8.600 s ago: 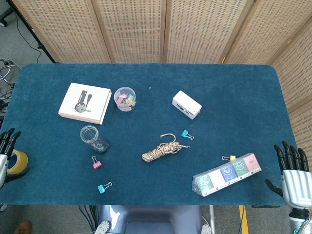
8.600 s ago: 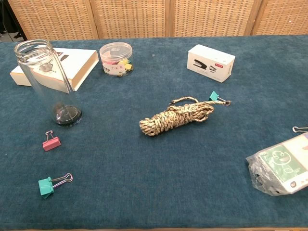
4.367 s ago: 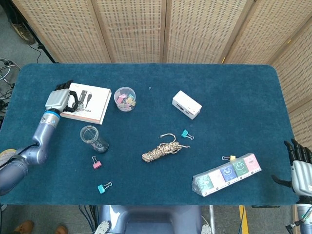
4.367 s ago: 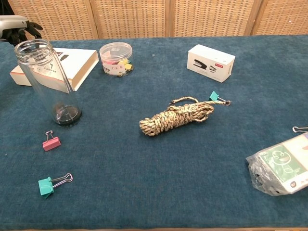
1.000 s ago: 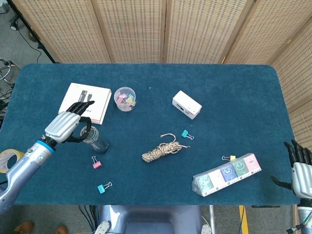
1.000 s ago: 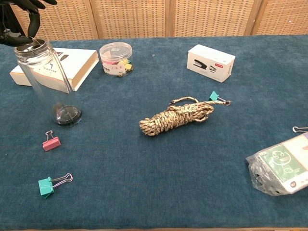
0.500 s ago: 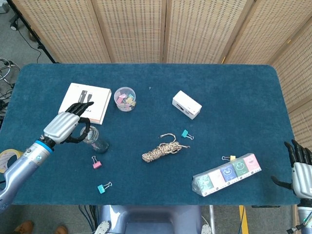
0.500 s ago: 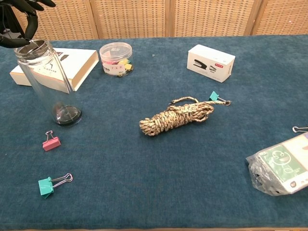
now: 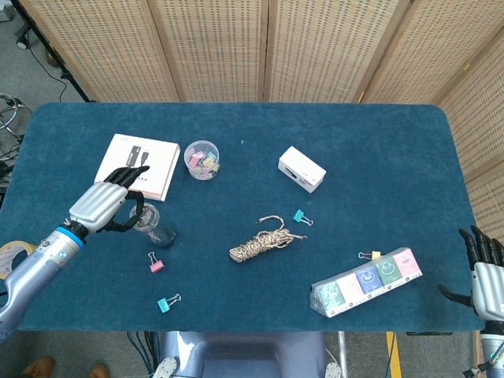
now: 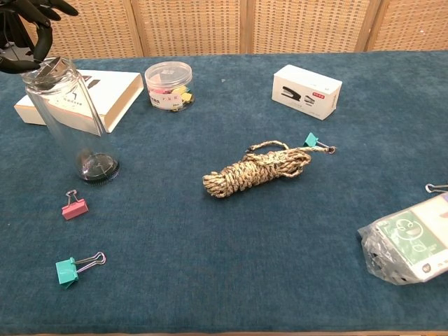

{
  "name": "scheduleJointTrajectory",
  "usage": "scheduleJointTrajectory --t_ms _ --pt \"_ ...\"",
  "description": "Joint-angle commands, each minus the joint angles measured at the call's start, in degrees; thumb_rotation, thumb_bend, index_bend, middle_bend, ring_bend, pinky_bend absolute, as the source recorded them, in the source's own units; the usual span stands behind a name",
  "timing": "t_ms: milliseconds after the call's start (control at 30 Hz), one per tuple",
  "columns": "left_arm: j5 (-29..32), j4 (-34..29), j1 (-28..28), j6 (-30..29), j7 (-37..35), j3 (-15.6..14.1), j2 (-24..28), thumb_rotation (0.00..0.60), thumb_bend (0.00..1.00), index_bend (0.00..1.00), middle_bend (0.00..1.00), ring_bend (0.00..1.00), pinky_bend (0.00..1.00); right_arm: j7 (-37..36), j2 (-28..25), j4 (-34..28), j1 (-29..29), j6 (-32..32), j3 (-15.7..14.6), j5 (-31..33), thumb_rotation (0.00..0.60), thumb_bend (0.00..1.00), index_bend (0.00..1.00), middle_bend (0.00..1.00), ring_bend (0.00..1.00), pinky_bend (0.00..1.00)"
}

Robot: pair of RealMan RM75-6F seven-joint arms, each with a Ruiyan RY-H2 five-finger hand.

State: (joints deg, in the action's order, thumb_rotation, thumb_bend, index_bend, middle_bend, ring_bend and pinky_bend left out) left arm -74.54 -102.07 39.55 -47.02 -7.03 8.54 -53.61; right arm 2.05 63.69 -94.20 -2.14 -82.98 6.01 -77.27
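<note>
While the left hand (image 9: 101,206) hovers over the mouth of the glass jar (image 10: 70,119), its dark fingers (image 10: 28,38) curl down around the rim; from the chest view they seem to touch the rim, but I cannot tell if they really grip it. The jar stands upright on the blue table (image 9: 378,142), open at the top, just in front of the white flat box (image 9: 138,165). This box carries a dark picture of some device and small text that is too small to read.

Behind and to the right of the jar is a round clear tub of coloured clips (image 10: 168,85). Further right lies a small white carton (image 10: 307,90) with a drawing of a black stapler and a red mark on its side; the writing there is not readable. Near the middle of the table rests a bundle of rope (image 10: 255,169), with a teal binder clip (image 10: 313,142) just beside its far end. A pink binder clip (image 10: 74,207) lies near the foot of the jar, and another teal clip (image 10: 70,269) is closer to the front edge.

At the right, a plastic pack of small coloured boxes (image 9: 366,281) with round logos lies on the cloth, with a yellow clip (image 9: 370,255) touching its back edge. The right hand (image 9: 488,279) stays off the table corner, its fingers spread and holding nothing. A roll of tape (image 9: 17,256) shows beside the left arm, near the left table edge.
</note>
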Motion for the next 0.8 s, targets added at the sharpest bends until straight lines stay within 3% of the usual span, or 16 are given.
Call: scheduleJointTrajectory --t_ms 33,433,800 --pt "0.2 -0.2 0.1 0.1 0.2 0.0 0.1 0.6 0.32 0.0 0.0 0.0 0.0 0.0 0.0 0.0 0.0 0.0 0.0 0.0 0.6 0.0 0.0 0.0 0.0 0.0" --pt "0.5 -0.8 0.0 -0.5 0.5 0.2 0.4 0.6 0.31 0.0 0.0 0.0 0.0 -0.3 -0.1 0.0 0.1 0.0 0.0 -0.1 0.6 0.0 0.0 0.0 0.0 0.0" --pt "-1.9 -2.2 -2.7 -4.7 -2.9 0.6 4.2 0.6 0.31 0.0 0.0 0.0 0.0 -0.2 -0.1 -0.2 0.0 0.0 -0.1 -0.3 0.6 0.0 0.0 0.0 0.0 0.0"
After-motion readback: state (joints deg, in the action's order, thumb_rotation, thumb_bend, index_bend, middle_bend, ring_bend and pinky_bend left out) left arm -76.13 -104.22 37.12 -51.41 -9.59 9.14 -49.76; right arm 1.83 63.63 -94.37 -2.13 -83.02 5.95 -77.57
